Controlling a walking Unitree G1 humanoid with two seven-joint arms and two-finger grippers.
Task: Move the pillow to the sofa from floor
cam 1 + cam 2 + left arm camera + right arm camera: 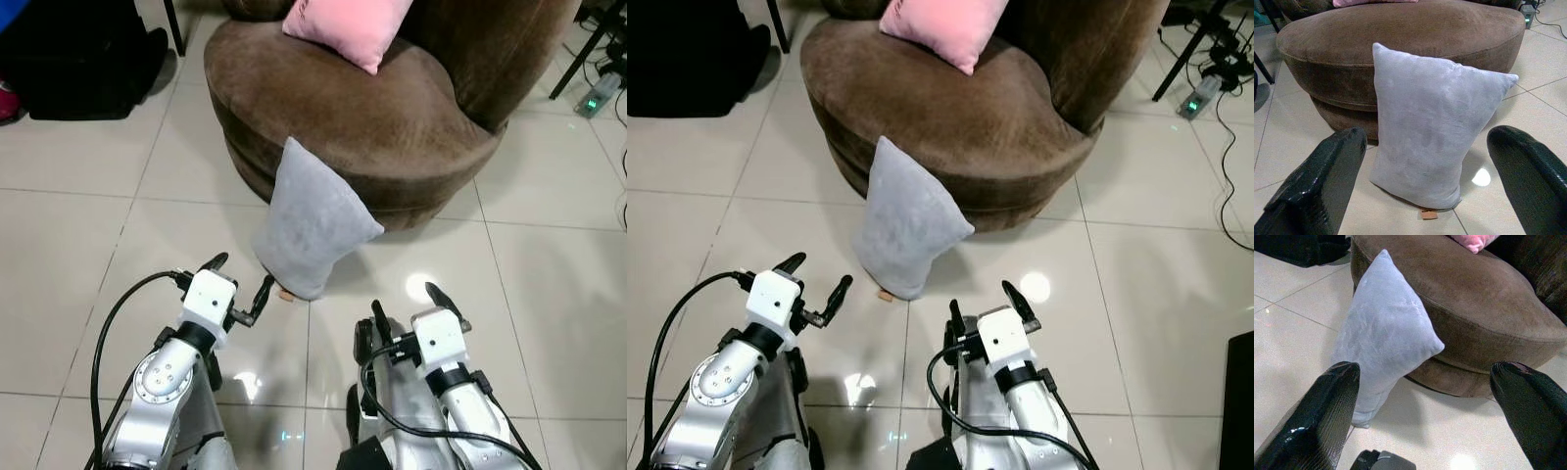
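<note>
- a grey pillow [312, 223] is being shown standing on its lower end on the tiled floor [88, 255], with its upper corner leaning against the front of a round brown sofa [343, 108].
- the pillow's long axis is being seen running from a low end close to the robot up and away toward the sofa seat, slightly tilted.
- the left gripper [238, 285] is being held well above the floor and short of the pillow, not yet touching it, with its two black fingers spread wide; the pillow is being framed between them in the left wrist view.
- the right gripper [409, 306] is being held farther back, near but clearly apart from the pillow, fingers likewise spread wide.
- the pillow is lying ahead of both grippers, slightly right of the left one and left of the right one; the left arm is being judged the nearer.
- a pink pillow [350, 26] is already resting on the sofa seat, well behind the grey one.
</note>
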